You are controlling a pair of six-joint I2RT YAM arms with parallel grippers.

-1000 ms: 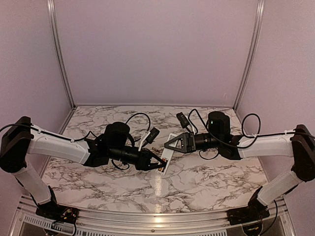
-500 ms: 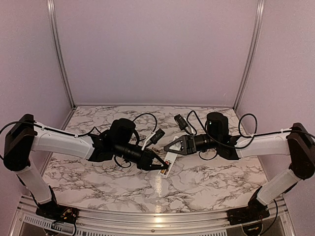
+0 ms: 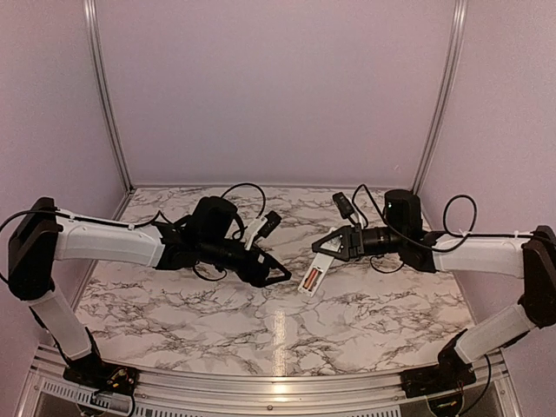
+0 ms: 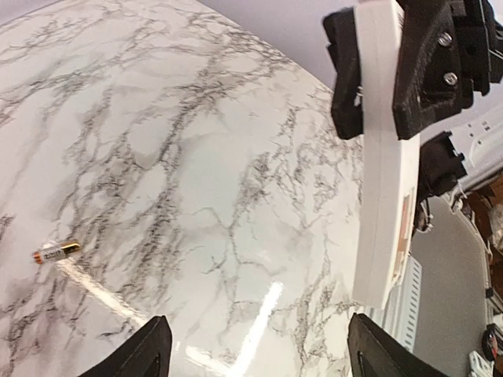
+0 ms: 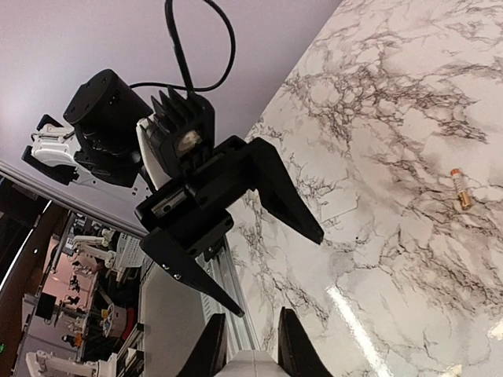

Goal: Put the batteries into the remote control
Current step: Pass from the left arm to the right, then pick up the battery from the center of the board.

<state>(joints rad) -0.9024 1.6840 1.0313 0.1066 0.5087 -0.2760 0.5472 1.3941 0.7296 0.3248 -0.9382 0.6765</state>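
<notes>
The remote [image 4: 383, 196] is mid-frame in the top view, held tight in my right jaws. One battery [image 3: 310, 281] looks loaded, I think. The other battery [image 4: 55, 252] lies on the desk [image 4: 196, 157], far left in the left wrist view. My left jaws are open, empty.

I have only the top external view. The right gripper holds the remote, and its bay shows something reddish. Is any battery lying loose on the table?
Observer: Yes. The left wrist view shows one battery lying on the marble table, apart from the remote control.
Operator: Is the left gripper carrying anything?
Observer: No. The right wrist view shows the left gripper open, with nothing in it.
</notes>
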